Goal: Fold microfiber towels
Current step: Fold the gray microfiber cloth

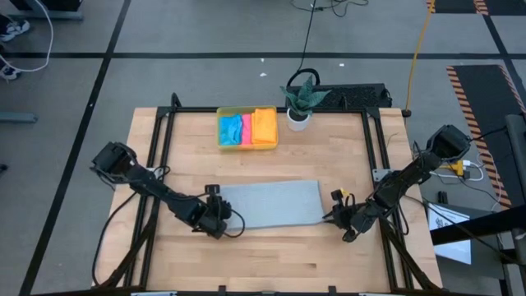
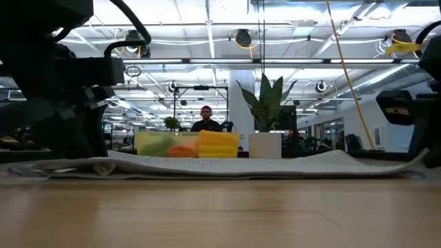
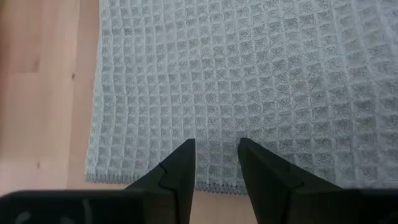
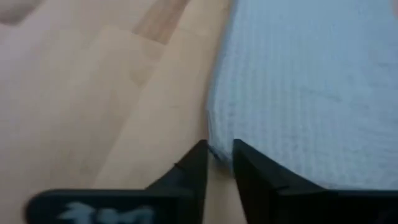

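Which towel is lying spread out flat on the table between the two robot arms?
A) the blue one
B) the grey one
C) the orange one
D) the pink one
B: the grey towel lies spread on the table, while blue, pink and orange sit in the yellow tray.

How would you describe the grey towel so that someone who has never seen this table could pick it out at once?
Start at the wooden table and look to its middle, between the two dark arms. There the grey towel lies spread flat. Unlike the blue, pink and orange towels packed in the yellow tray at the far edge, it is pale, waffle-textured and lies alone.
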`<state>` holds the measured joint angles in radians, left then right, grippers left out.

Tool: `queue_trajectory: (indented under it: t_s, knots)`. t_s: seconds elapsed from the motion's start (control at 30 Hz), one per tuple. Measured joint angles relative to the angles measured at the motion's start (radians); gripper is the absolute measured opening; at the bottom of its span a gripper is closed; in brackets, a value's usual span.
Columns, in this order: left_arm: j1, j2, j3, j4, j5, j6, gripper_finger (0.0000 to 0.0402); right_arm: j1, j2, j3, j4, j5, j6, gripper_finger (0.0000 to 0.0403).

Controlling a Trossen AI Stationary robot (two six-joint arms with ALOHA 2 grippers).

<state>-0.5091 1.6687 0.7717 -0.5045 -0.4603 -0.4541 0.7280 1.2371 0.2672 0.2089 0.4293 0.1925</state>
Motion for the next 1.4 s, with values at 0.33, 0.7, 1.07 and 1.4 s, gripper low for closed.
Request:
queue_trajectory:
  t_s: [0.33,0.7,1.07,1.4]
  knots:
    - [0.012,-0.131,0.049,-0.028,0.005,-0.101,0.0131,-0.023,-0.121,0.000,0.035,-0.079,0.076,0.0167]
    - [0.183,-0.162,-0.036,-0.015,-0.097,-0.127,0.0131,-0.269,-0.001,0.000,0.155,0.016,0.081,0.0039]
    - [0.277,-0.171,-0.302,0.216,-0.115,-0.241,0.0131,-0.517,0.188,0.003,0.169,0.069,0.162,0.0002]
    - [0.148,-0.187,-0.203,0.196,-0.043,-0.315,0.0131,-0.531,0.017,-0.002,-0.024,0.069,0.102,0.0001]
